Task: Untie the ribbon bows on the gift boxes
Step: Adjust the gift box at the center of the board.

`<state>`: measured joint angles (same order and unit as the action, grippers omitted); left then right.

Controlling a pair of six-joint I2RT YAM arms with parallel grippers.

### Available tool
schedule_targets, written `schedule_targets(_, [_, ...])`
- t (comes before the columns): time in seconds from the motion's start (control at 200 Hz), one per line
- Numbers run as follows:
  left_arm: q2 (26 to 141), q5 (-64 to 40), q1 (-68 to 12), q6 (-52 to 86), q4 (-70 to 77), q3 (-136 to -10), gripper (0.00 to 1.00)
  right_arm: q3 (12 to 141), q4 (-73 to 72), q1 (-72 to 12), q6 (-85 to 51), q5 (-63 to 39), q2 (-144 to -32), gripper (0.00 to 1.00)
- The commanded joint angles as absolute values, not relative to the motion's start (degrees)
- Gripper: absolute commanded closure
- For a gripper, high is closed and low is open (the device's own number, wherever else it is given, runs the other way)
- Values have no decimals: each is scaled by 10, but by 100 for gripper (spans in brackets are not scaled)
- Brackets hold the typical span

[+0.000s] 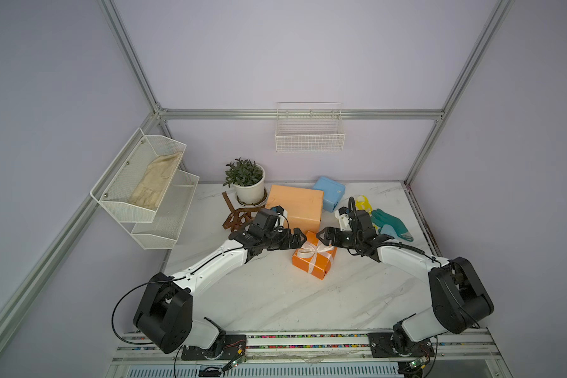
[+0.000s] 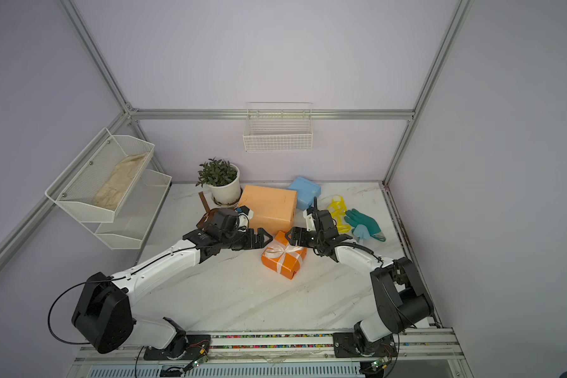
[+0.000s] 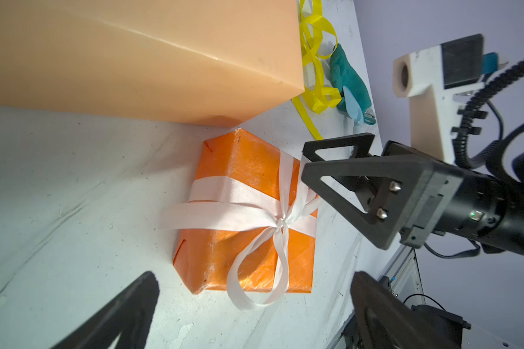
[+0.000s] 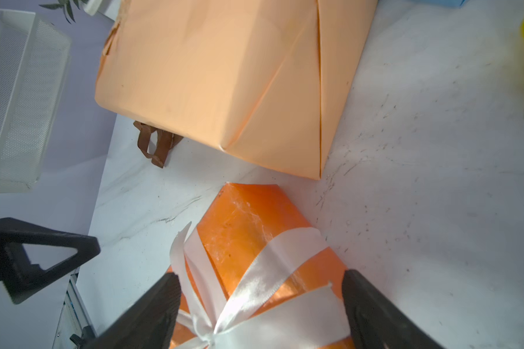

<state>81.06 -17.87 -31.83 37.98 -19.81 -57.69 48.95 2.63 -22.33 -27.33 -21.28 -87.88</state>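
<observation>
White bow (image 1: 313, 250) sits tied on the orange box (image 1: 300, 260); we flank it with left gripper (image 1: 300, 239) and right gripper (image 1: 321, 236), both spread, likely to pull its tails.

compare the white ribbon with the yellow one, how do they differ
The white ribbon is tied in a bow around the bright orange box; the yellow ribbon wraps no box. The white ribbon sits knotted; the yellow ribbon lies in loose loops on the table by the teal glove. Both are thin, flat ribbons.
</observation>
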Motion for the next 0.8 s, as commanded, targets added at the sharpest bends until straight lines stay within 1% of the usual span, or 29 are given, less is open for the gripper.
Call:
schedule_targets(0.0, [778, -195, -317, 408, -193, -531, 0, 484, 14, -222, -254, -253, -875, 13])
schedule_targets(0.125, [778, -229, -323, 422, -165, -511, 0, 458, 22, -222, -277, -310, -845, 14])
schedule_targets(0.205, [792, -228, -324, 414, -167, -505, 0, 440, 33, -223, -294, -313, -813, 14])
schedule_targets(0.335, [804, -196, -317, 405, -163, -503, 0, 434, 90, -223, -285, -250, -780, 13])
schedule_targets(0.42, [830, -197, -307, 407, -145, -507, 0, 451, 139, -223, -274, -197, -771, 14])
schedule_targets(0.56, [843, -169, -299, 380, -140, -533, 0, 471, 187, -222, -278, -169, -781, 23])
schedule_targets(0.665, [860, -158, -290, 360, -140, -558, 0, 451, 153, -223, -302, -195, -773, 28])
schedule_targets(0.72, [871, -158, -285, 350, -137, -572, 0, 444, 131, -223, -313, -214, -773, 29])
schedule_targets(0.795, [888, -159, -282, 337, -129, -589, 0, 440, 117, -223, -314, -208, -781, 28])
